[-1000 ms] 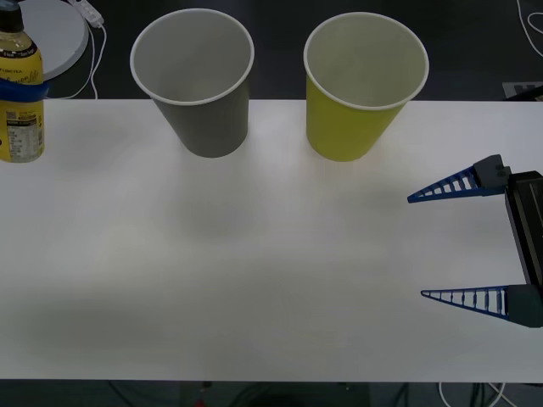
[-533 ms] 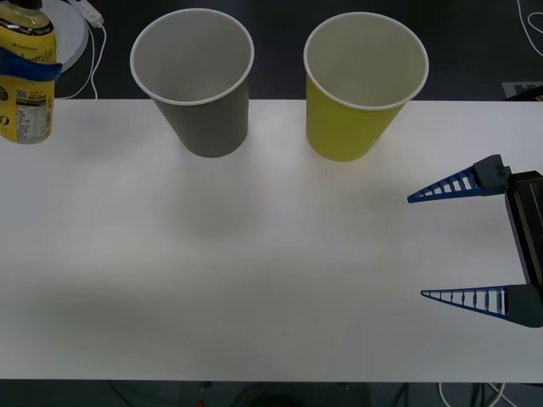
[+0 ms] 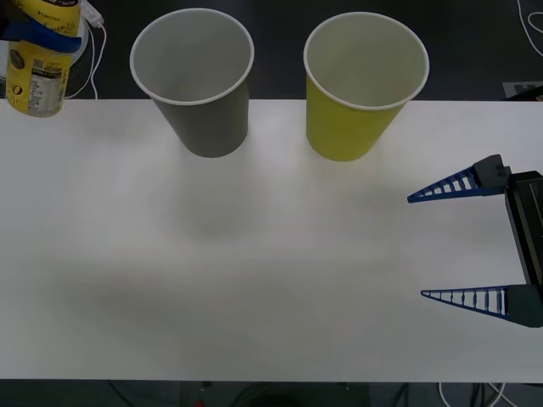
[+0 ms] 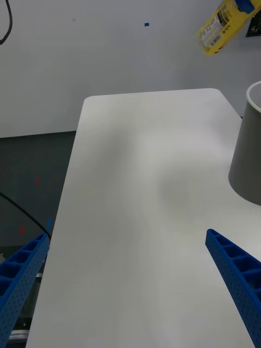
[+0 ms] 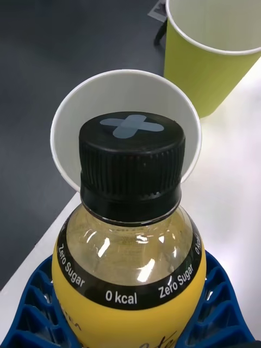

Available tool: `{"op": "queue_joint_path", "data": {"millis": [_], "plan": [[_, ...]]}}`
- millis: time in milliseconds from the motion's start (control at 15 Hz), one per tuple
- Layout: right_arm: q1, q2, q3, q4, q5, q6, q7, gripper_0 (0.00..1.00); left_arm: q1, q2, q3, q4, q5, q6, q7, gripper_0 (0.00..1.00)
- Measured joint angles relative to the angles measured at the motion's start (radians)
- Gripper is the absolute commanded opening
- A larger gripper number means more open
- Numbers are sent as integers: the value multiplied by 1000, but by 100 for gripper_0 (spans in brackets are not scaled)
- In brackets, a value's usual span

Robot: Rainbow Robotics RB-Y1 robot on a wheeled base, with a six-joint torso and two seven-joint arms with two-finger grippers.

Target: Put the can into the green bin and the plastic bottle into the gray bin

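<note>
The left gripper (image 5: 130, 304) has its blue ribbed fingers (image 3: 47, 32) closed around the body of the small stubby yellow plastic bottle (image 3: 38, 64) with a black screw cap (image 5: 130, 163) and a printed label, holding it in the air, clear of the white table (image 3: 254, 254) near its far left corner. Seen from between those fingers, the cap sits in front of the open white mouth of the large tapered gray paper cup, the gray bin (image 3: 193, 80), with the large tapered yellow-green paper cup, the green bin (image 3: 365, 85), just beyond it. Both cups stand upright on the far part of the table, side by side and apart. The right gripper (image 3: 462, 246) hovers well above the table's right edge, its blue ribbed fingers spread wide with nothing between them, well apart from the green bin.
</note>
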Motion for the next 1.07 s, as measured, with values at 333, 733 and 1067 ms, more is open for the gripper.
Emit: {"op": "queue_joint_path", "data": {"millis": [333,733,1067], "plan": [[0,0,0,0,0,0,0,100,-163,-62,-145,100,-7,-10,-10,0],[0,0,0,0,0,0,0,100,-412,-144,-328,228,-71,-111,-2,0],[0,0,0,0,0,0,0,100,-596,-249,-505,363,-79,-114,-1,0]]}}
